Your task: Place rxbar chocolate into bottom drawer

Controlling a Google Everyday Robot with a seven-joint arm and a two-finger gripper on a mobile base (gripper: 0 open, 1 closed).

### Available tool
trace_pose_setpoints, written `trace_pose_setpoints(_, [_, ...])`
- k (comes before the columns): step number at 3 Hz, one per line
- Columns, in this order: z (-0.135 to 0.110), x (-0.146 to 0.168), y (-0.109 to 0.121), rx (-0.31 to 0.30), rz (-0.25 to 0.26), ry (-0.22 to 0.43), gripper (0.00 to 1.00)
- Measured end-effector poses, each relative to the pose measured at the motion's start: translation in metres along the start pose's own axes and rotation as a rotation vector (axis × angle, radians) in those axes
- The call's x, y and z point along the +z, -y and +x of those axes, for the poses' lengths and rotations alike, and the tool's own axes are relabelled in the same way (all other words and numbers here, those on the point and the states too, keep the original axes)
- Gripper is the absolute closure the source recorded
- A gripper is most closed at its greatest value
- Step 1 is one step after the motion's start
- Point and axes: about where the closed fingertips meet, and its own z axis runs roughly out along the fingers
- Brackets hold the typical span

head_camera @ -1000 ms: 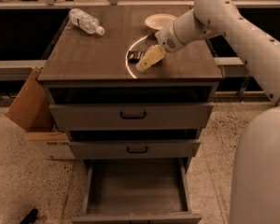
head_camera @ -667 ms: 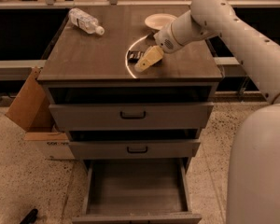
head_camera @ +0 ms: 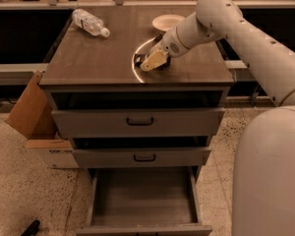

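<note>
The cabinet's bottom drawer (head_camera: 142,198) is pulled out, and its flat grey interior shows nothing in it. My gripper (head_camera: 152,60) is down at the cabinet top, right of centre and near the front edge. A small dark shape shows at and beneath it, which looks like the rxbar chocolate (head_camera: 137,60). The gripper hides most of it. I cannot tell whether the bar is held or just lies under the gripper. My arm reaches in from the right.
A clear plastic bottle (head_camera: 90,22) lies at the back left of the cabinet top. A white plate (head_camera: 168,21) sits at the back, behind my gripper. The two upper drawers (head_camera: 140,122) are slightly ajar. A cardboard box (head_camera: 32,114) stands on the floor at the left.
The gripper has edged slightly to the left at the same spot on the cabinet top. Nothing else has moved.
</note>
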Motion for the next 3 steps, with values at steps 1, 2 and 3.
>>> trace_pose_setpoints(1, [-0.0012,0.0034,-0.0023,-0.021,0.000,-0.017,0.72])
trace_pose_setpoints(2, [-0.0015,0.0031,-0.0022,-0.021,0.000,-0.017,0.95])
trace_pose_setpoints(3, [-0.0015,0.0031,-0.0022,-0.021,0.000,-0.017,1.00])
